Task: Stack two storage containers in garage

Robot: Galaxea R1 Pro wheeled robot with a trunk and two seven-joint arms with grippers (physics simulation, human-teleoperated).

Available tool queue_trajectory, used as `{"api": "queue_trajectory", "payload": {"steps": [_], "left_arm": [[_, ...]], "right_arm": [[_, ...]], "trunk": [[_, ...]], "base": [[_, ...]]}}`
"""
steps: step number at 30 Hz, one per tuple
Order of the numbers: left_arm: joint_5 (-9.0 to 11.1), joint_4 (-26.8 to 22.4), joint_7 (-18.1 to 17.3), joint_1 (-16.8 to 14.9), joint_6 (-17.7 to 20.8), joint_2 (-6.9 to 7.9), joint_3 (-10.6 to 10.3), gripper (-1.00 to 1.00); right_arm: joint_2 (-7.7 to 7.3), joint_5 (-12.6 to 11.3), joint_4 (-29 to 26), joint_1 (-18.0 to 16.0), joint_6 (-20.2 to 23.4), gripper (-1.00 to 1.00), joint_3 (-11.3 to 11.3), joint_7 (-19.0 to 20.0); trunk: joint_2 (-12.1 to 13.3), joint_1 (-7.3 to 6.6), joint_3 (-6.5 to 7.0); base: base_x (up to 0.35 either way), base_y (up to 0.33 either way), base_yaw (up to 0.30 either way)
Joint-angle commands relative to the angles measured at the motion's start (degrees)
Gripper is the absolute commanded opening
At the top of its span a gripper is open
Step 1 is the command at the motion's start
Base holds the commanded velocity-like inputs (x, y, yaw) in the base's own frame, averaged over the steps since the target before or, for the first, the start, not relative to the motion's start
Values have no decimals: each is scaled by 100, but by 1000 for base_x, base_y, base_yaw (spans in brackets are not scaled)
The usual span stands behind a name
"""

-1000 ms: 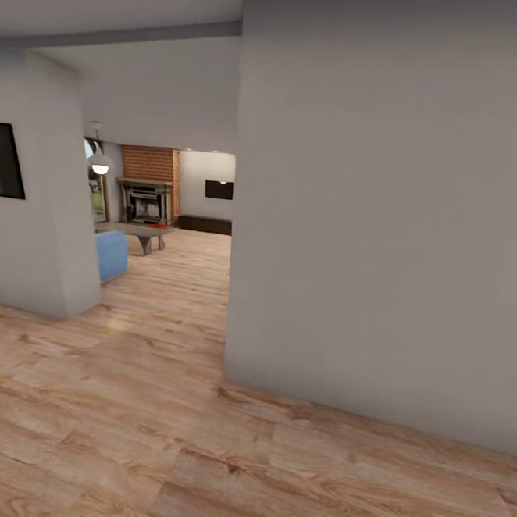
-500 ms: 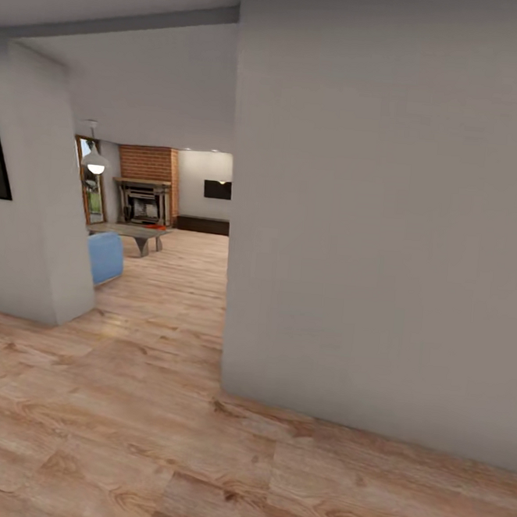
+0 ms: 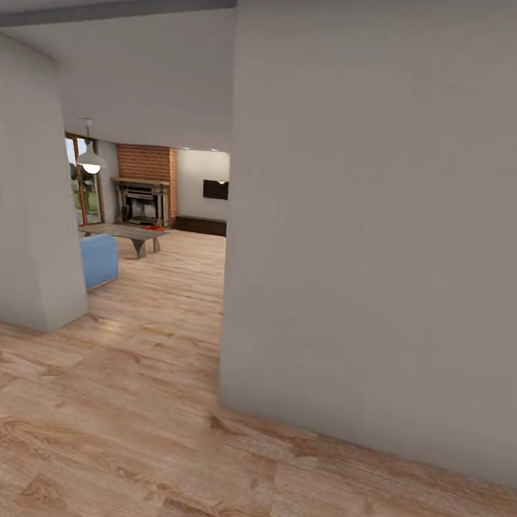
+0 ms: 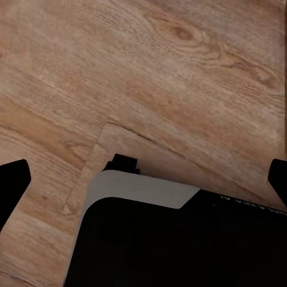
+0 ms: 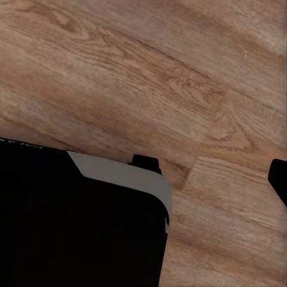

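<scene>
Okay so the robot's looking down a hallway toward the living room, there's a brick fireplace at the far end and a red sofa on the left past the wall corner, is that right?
Nearly. The sofa is blue, not red, as the head view shows. The rest holds: the robot looks along the wood-plank floor toward the living room, with the brick fireplace at the far end and the sofa on the left past the wall corner.

A broad pale grey wall (image 3: pixel 379 222) stands close ahead on light wood-plank flooring (image 3: pixel 118 434). Through the opening beside it lie a brick-and-stone fireplace (image 3: pixel 145 190), a long dark wooden cabinet (image 3: pixel 202 224), a grey low surface (image 3: pixel 127 234), a blue sofa (image 3: pixel 98 259), wood-framed glass doors (image 3: pixel 78 188) and a glowing white pendant lamp (image 3: pixel 90 161).
</scene>
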Motion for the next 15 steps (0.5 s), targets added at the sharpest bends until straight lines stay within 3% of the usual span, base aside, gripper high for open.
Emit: {"api": "queue_trajectory", "payload": {"steps": [1, 9, 15], "left_arm": [[40, 3, 17, -4, -20, -4, -36, 100], [31, 3, 20, -4, -31, -3, -36, 100], [31, 3, 19, -4, -31, -4, -36, 100]], "right_arm": [[5, -12, 18, -8, -28, 100, 60, -5], [17, -6, 18, -8, -74, 100, 39, 33], [14, -14, 18, -8, -85, 100, 37, 32]], "trunk": [[-5, 4, -8], [-5, 4, -8], [-5, 4, -8]], "base": [[244, 0, 0], [87, 0, 13], [2, 0, 231]]}}
